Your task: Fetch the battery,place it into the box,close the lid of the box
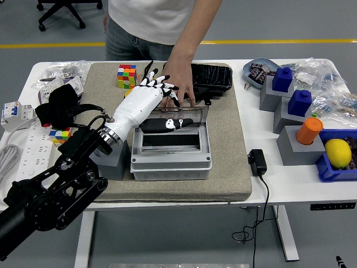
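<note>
Glossy white left robot hand (149, 94) spread loose behind clear hinged lid (173, 117); boxy grey box (170, 156) open.

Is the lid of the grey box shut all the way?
No, the clear lid still stands tilted up over the open grey plastic box.

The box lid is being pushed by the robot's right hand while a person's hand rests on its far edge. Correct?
Not quite: it is the left hand, coming in from the picture's left, that is at the lid. The person's hand is at its far edge, as the head view shows.
</note>
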`<action>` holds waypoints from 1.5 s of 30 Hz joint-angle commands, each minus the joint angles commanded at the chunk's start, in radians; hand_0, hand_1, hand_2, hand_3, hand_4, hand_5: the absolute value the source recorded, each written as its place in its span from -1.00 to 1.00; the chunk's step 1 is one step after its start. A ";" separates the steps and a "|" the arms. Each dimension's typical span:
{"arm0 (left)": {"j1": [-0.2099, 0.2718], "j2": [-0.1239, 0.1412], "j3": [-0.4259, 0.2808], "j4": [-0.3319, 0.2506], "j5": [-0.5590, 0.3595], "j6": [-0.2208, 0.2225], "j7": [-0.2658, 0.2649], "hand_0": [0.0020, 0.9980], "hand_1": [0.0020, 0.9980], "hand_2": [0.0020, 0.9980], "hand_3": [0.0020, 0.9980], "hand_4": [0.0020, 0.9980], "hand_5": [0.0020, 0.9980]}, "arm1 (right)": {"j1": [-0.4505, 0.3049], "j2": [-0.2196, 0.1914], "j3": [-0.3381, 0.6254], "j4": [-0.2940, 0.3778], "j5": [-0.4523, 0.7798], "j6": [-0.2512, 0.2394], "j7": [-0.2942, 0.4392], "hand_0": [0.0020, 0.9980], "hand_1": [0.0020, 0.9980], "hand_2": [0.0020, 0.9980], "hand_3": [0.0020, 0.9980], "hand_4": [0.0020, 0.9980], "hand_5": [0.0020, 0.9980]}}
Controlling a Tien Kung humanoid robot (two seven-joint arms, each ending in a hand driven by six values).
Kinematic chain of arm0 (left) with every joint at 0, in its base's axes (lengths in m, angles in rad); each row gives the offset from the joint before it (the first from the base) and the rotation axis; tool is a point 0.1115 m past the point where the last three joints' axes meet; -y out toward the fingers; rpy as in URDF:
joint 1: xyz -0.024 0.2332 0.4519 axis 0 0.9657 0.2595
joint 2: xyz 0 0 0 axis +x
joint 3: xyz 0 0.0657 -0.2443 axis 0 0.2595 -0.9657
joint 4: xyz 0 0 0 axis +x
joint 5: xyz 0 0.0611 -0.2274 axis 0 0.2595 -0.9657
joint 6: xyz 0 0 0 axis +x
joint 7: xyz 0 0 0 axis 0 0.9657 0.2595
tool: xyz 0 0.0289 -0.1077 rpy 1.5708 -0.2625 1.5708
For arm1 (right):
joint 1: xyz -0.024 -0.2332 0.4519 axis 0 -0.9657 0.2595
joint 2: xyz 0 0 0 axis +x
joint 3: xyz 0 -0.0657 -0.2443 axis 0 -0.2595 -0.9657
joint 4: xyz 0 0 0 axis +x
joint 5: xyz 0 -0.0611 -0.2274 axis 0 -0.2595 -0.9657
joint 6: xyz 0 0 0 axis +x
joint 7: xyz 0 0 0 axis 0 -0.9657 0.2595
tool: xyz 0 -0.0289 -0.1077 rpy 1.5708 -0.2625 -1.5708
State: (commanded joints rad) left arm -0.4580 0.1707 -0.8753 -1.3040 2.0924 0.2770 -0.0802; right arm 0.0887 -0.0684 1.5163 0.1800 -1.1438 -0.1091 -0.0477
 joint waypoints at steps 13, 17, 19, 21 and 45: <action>0.015 0.003 0.057 -0.026 -0.034 0.021 -0.024 1.00 0.85 0.56 0.08 1.00 1.00 | 0.000 -0.003 0.008 0.000 -0.002 -0.005 0.003 0.51 0.35 0.37 0.46 1.00 1.00; 0.006 0.002 0.040 -0.040 -0.042 0.038 -0.038 1.00 0.83 0.54 0.08 1.00 1.00 | -0.001 -0.002 0.006 0.000 -0.002 -0.004 0.003 0.51 0.35 0.37 0.46 1.00 1.00; 0.000 0.000 0.030 -0.036 -0.042 0.045 -0.042 1.00 0.83 0.54 0.08 1.00 1.00 | -0.001 -0.002 0.006 0.000 -0.002 -0.004 0.003 0.51 0.35 0.37 0.46 1.00 1.00; -0.009 -0.007 0.013 -0.014 -0.037 0.044 -0.040 1.00 0.83 0.54 0.08 1.00 1.00 | -0.001 -0.002 0.005 0.000 -0.003 -0.003 0.003 0.51 0.35 0.37 0.46 1.00 1.00; -0.012 -0.015 -0.031 0.109 0.009 0.019 -0.014 1.00 0.87 0.59 0.26 1.00 1.00 | -0.004 -0.002 0.011 0.000 -0.012 -0.004 0.000 0.51 0.35 0.37 0.46 1.00 1.00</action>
State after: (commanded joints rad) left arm -0.4697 0.1558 -0.9060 -1.1949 2.1016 0.2956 -0.0939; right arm 0.0851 -0.0703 1.5268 0.1800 -1.1555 -0.1128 -0.0475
